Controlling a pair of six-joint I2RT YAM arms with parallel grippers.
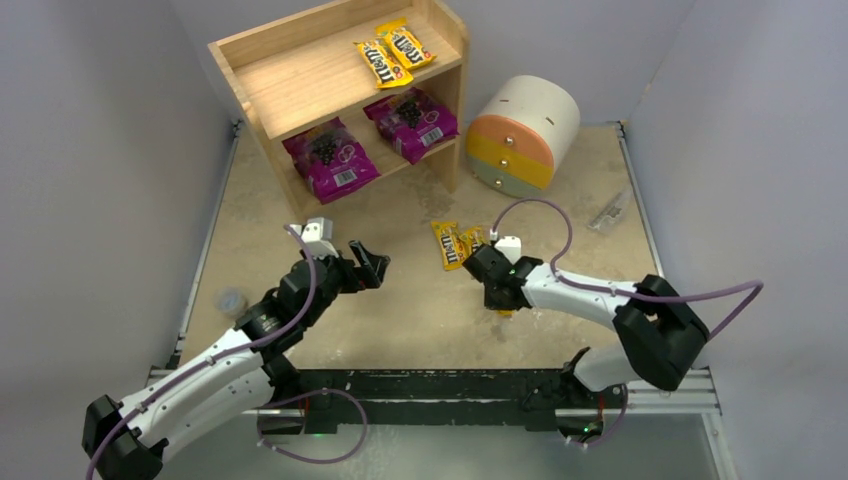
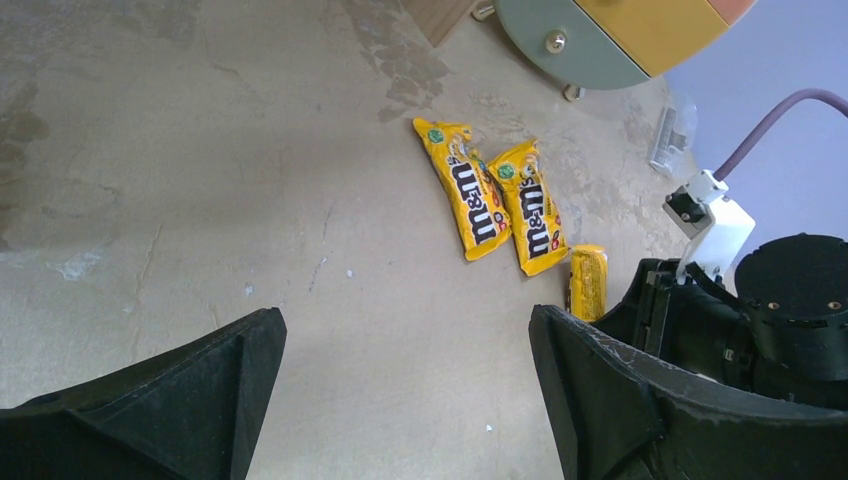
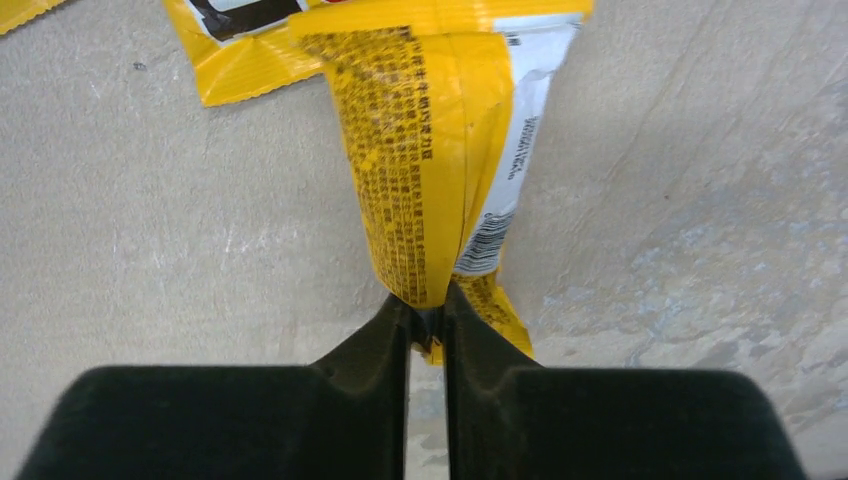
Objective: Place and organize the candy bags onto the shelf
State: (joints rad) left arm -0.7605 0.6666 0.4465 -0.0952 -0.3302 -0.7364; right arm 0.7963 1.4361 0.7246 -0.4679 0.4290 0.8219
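The wooden shelf (image 1: 290,75) stands at the back left. Two yellow M&M's packets (image 1: 394,52) lie on its upper tier, and two magenta bags (image 1: 328,157) (image 1: 411,122) on the lower tier. Two more yellow packets (image 1: 447,244) (image 1: 471,239) lie side by side on the table; they also show in the left wrist view (image 2: 468,190) (image 2: 533,207). My right gripper (image 3: 427,305) is shut on a fifth yellow packet (image 3: 425,150), pinching its back seam just in front of those two; this packet shows edge-on in the left wrist view (image 2: 588,281). My left gripper (image 1: 377,264) (image 2: 402,330) is open and empty, left of the packets.
A round white drum (image 1: 525,132) with coloured drawers stands right of the shelf. A clear plastic piece (image 1: 608,212) lies at the far right. A small grey round object (image 1: 232,300) lies near the left edge. Grey walls close in the table.
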